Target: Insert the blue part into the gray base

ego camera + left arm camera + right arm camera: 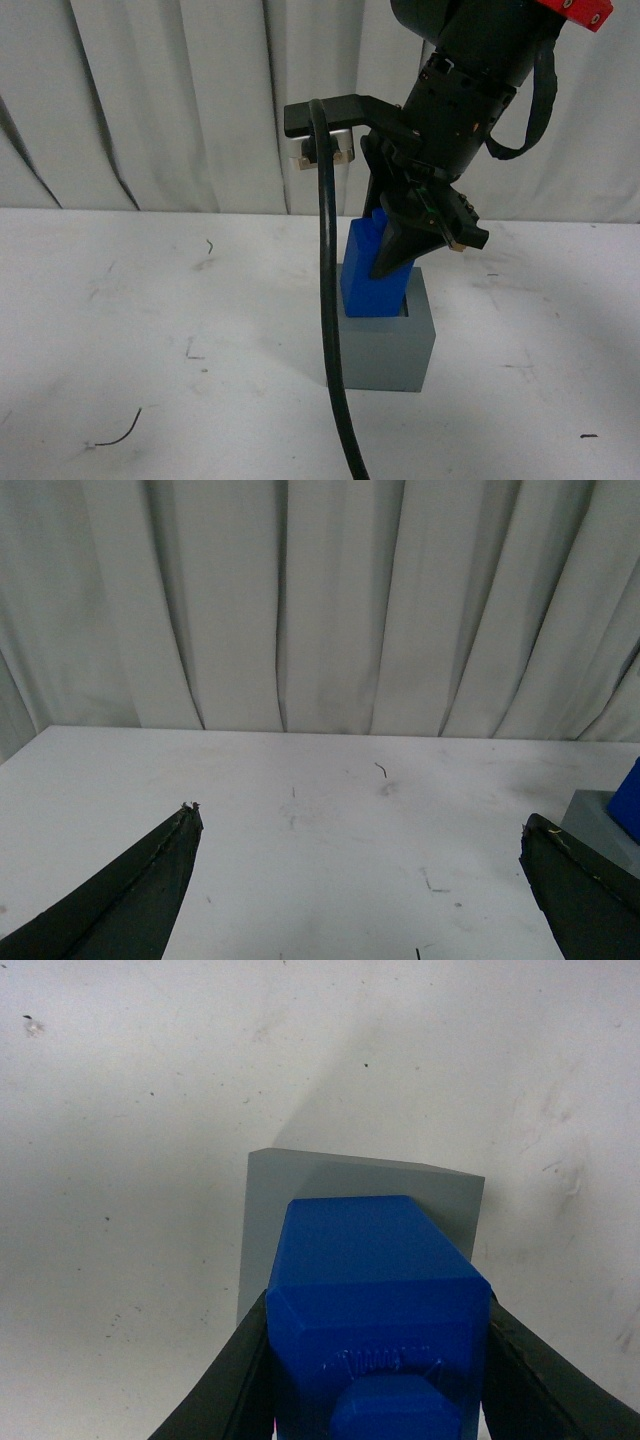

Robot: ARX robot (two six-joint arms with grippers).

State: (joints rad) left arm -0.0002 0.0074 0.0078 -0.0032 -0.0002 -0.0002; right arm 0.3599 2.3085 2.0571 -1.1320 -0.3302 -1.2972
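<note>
Blue part (pixel 368 280): one, tilted, lower end at recess in top of gray base (pixel 385 352); depth unclear. Gray base: one, on white table (pixel 150 330). Right hand (pixel 420 255): fingers (pixel 235 1385) clamped on blue part's two sides, near knobbed top. Left hand (pixel 360 825): spread wide, empty, above table.

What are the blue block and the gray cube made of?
The blue block looks like hard plastic: uniform bright colour, slight sheen, bevelled edges, a raised mark near its knob. The gray cube looks like matte plastic too, evenly coloured with crisp edges, though a painted material cannot be ruled out.
</note>
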